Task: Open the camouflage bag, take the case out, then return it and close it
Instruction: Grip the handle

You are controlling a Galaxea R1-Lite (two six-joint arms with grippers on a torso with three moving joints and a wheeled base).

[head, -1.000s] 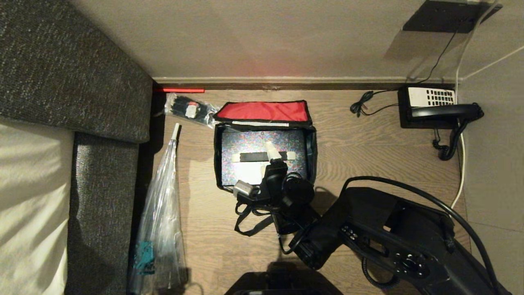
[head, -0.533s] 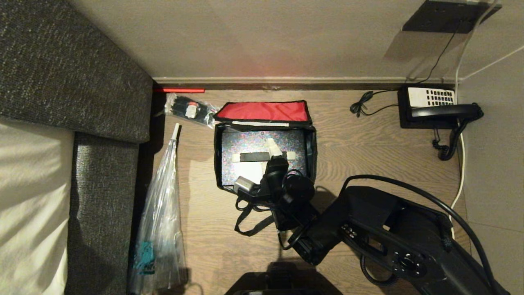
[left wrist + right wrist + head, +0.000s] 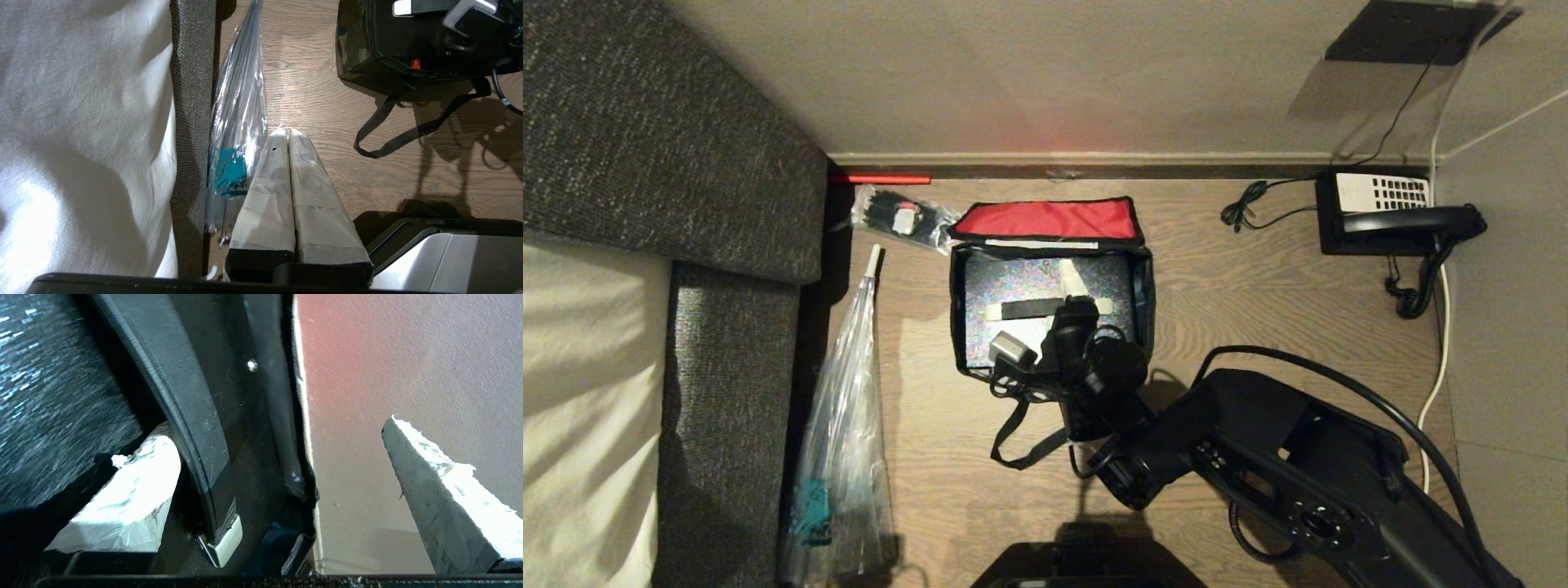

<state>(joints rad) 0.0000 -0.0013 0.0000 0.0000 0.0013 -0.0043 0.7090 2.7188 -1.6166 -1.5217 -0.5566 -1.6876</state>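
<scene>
Head view: camouflage bag (image 3: 1145, 304) on the floor, lid back, case (image 3: 1029, 286) inside, right gripper (image 3: 1068, 304) spread wide over its handle (image 3: 1045, 310), nothing grasped. Left wrist view: left gripper (image 3: 285, 132) clenched, idle. Right wrist view: handle between fingers (image 3: 135, 486); lifting, returning, closing probably remain.

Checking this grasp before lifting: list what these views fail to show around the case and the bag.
- Head view: the right gripper and its wrist cover the near edge of the case. Contact between the jaws and the handle cannot be told.
- Right wrist view: the handle runs off the top edge, and the case surface beside it is blurred.
- Left wrist view: the camouflage bag is cut by the top edge, so its inside is hidden.
</scene>
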